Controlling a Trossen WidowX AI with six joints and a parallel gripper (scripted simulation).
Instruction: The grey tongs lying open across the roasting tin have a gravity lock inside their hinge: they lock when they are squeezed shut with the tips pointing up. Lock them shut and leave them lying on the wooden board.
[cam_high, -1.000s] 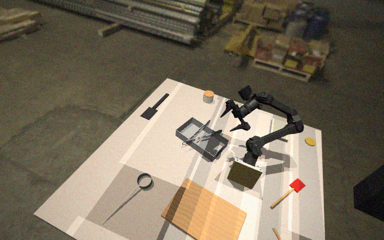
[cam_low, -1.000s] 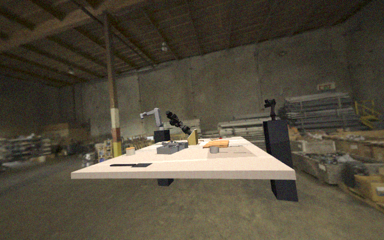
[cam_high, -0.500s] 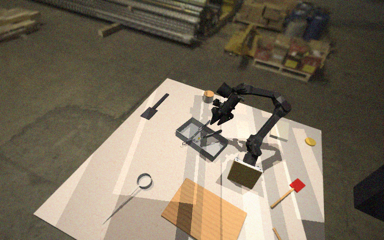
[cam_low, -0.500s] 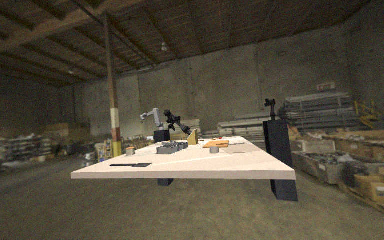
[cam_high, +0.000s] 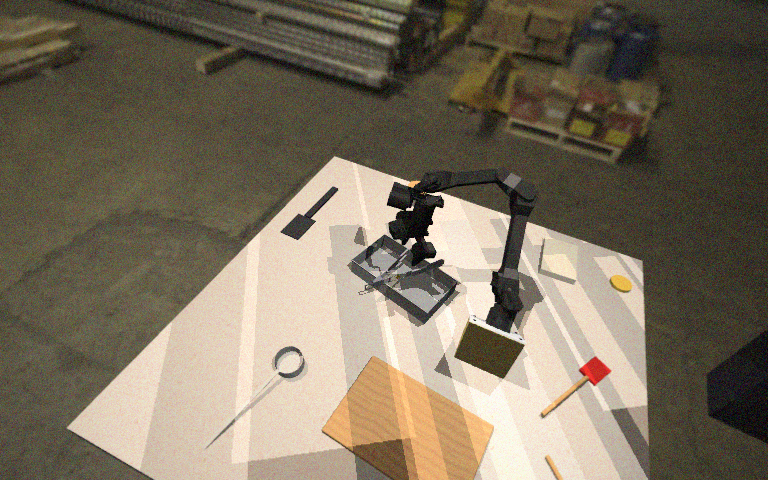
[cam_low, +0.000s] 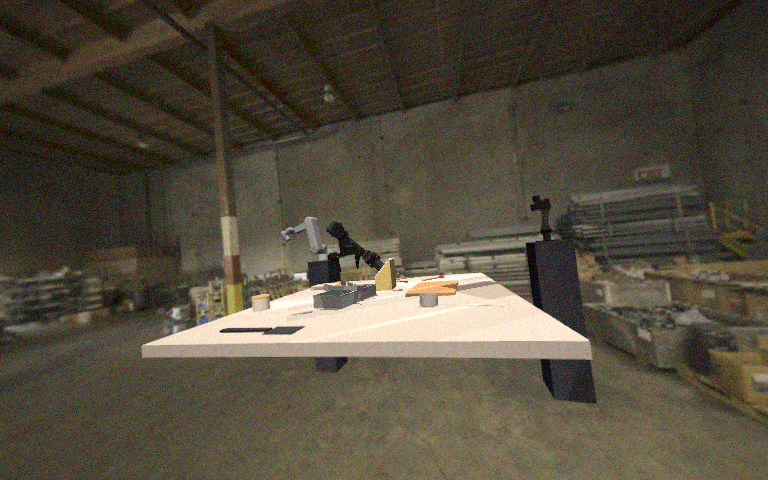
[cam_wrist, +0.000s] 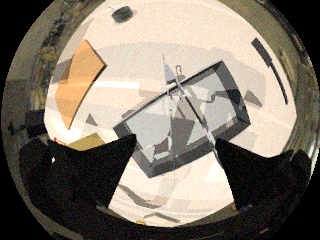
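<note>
The grey tongs (cam_high: 434, 264) (cam_wrist: 197, 114) lie open in a narrow V across the roasting tin (cam_high: 396, 302) (cam_low: 334, 300) (cam_wrist: 232, 90). Their hinge end, with a small wire loop, sticks out over one long side; the two arms spread toward the opposite side. My gripper (cam_high: 408, 253) (cam_wrist: 177, 140) is open and empty, pointing down above the tin on the side of the spread arms. In the wrist view the arms run up between the fingers. The height gap is hard to tell. The wooden board (cam_high: 362, 396) (cam_low: 433, 287) (cam_wrist: 80, 85) bears nothing.
A tall olive block (cam_high: 489, 348) (cam_low: 385, 275) stands at my arm's base, between tin and board. A round strainer (cam_high: 249, 406) (cam_low: 428, 300), a black spatula (cam_high: 298, 226) (cam_low: 283, 330), a red-headed tool (cam_high: 594, 370) and an orange-topped pot (cam_low: 261, 302) are on the table.
</note>
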